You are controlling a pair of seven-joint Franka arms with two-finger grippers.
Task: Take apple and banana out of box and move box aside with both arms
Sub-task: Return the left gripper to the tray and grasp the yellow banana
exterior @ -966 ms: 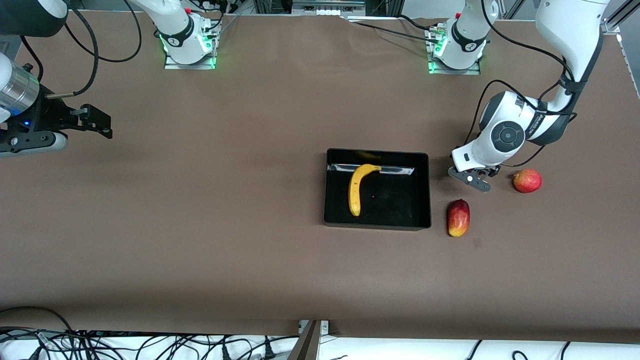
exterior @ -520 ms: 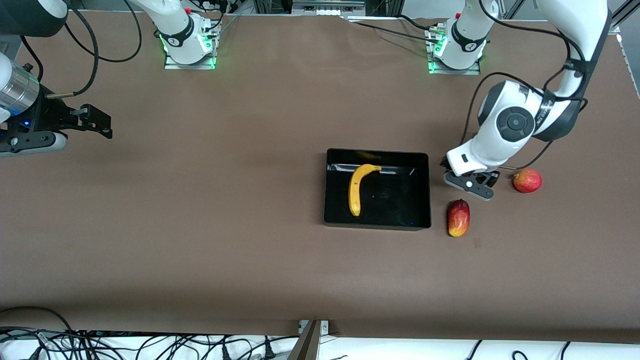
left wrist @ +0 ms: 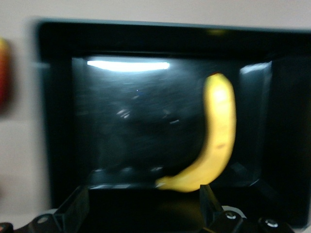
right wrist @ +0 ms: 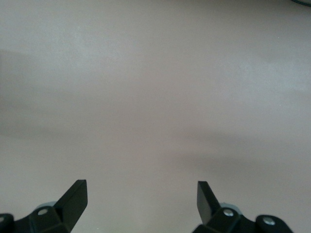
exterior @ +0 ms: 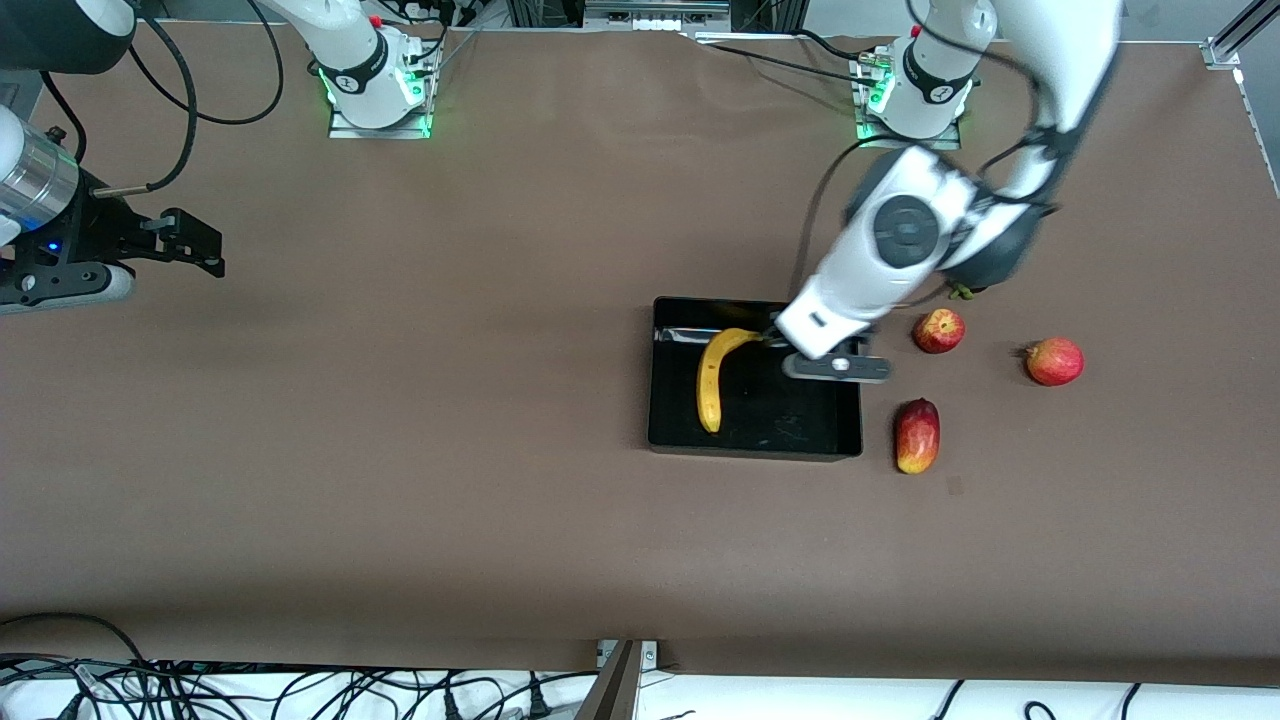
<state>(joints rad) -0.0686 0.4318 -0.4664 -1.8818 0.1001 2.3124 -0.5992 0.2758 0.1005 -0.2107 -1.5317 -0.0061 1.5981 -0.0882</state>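
The black glossy box (exterior: 654, 372) sits mid-table with the yellow banana (exterior: 712, 375) lying in it; both also show in the left wrist view, the box (left wrist: 53, 121) and the banana (left wrist: 217, 138). The small red apple with yellow patches (exterior: 938, 330) lies on the table beside the box, toward the left arm's end. My left gripper (exterior: 836, 368) hangs open and empty over the box's end nearest the apple; its fingertips frame the box wall in the left wrist view (left wrist: 141, 211). My right gripper (exterior: 195, 245) waits open and empty over bare table (right wrist: 141, 199).
A round red fruit (exterior: 1054, 361) lies farther toward the left arm's end than the apple. An oval red-and-yellow fruit (exterior: 917, 436) lies beside the box, nearer to the front camera than the apple. The brown table (exterior: 400, 450) spreads wide around them.
My left arm has swung from the spot between the fruits to over the box. The apple, hidden under that arm before, now shows on the table. The right arm has not moved.
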